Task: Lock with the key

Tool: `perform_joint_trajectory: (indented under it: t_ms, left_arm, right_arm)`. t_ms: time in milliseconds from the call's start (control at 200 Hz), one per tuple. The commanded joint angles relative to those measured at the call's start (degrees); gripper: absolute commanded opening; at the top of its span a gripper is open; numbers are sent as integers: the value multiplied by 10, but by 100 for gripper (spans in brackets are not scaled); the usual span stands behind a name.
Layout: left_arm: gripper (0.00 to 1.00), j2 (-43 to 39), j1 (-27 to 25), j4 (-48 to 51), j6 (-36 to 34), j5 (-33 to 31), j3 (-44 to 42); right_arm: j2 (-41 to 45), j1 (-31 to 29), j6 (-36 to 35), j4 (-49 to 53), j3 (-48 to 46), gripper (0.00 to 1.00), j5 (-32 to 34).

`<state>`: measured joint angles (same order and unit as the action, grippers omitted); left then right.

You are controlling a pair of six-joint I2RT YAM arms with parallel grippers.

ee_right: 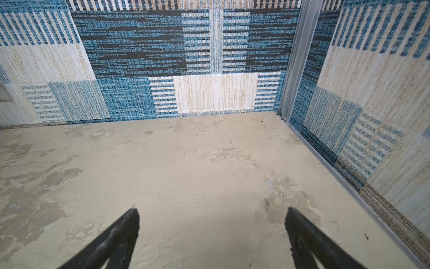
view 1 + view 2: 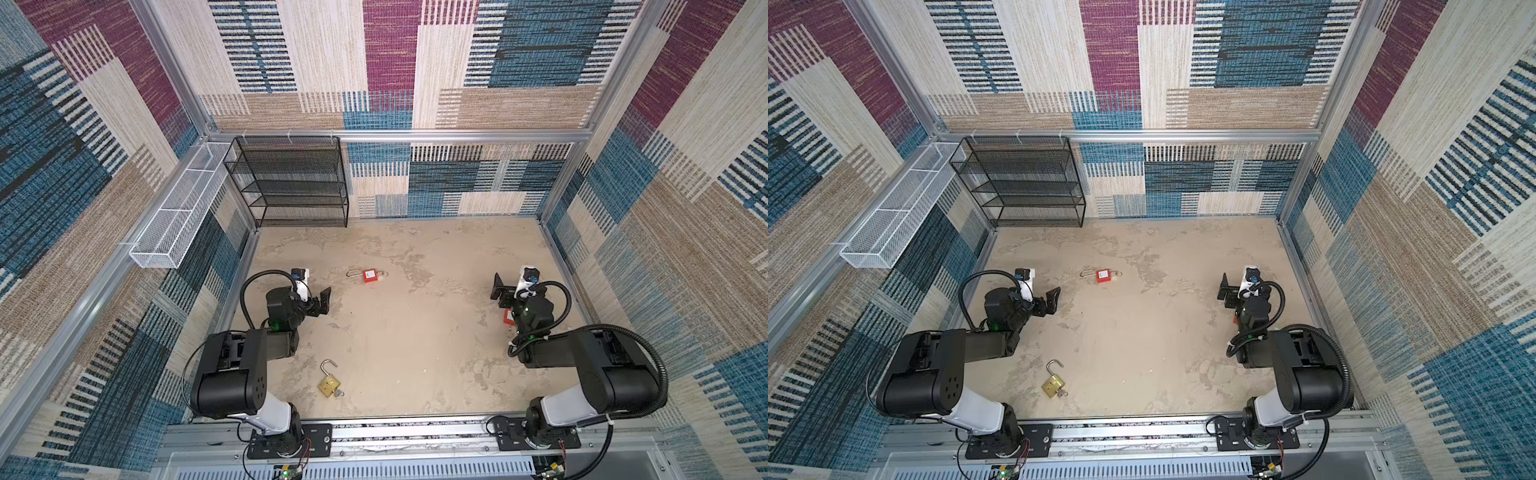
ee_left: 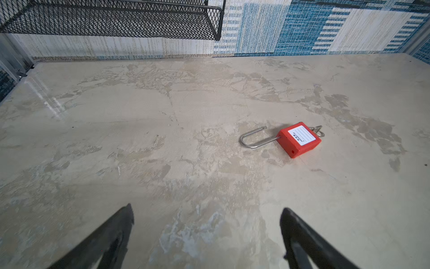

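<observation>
Nearest you, in both top views, the brass padlock [image 2: 329,384] [image 2: 1052,384] lies flat on the worktop [image 2: 415,353], in front of the left arm [image 2: 232,374]. Its shackle [image 2: 328,368] is swung open, and a small silver key [image 2: 339,393] sits at the base of its body.

Further in, your left jaws are spread wide with nothing between them. The left wrist view shows both black fingers [image 3: 111,240] apart over bare worktop. Your right jaws are just as wide and just as empty, and their fingers [image 1: 116,237] point toward the far right corner.

Under the right arm [image 2: 615,374] a red object [image 2: 508,316] shows only in part, so you cannot tell what it is.

Beyond the left jaws and well apart from them lies the red padlock [image 2: 371,275] [image 3: 299,139]. It lies flat with a white label facing up and its long shackle [image 3: 253,137] out of the body on one side. A metal ring [image 3: 317,131] shows at its other end.

On the back wall hangs the black mesh shelf [image 2: 291,183], and a white mesh basket [image 2: 174,220] hangs on the left wall beside it
</observation>
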<state>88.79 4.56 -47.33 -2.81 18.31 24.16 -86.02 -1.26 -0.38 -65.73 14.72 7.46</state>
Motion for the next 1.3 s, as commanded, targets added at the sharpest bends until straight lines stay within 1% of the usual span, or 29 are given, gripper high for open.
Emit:
perform_joint_trajectory:
  t_ms: [0,1027,1137,1297]
  left_arm:
    - [99,-3,0,-5,-8,-1,0]
    - [99,-3,0,-4,-7,-1,0]
    - [99,-2,1,7,11,-46,8]
    - [99,-2,1,7,11,-49,7]
  right_arm:
    - [0,-1,2,-14,2,99,-3]
    - [-1,-1,2,-14,2,99,-3]
    - [0,-1,2,-14,3,99,-3]
    - [0,-1,1,-15,2,99,-3]
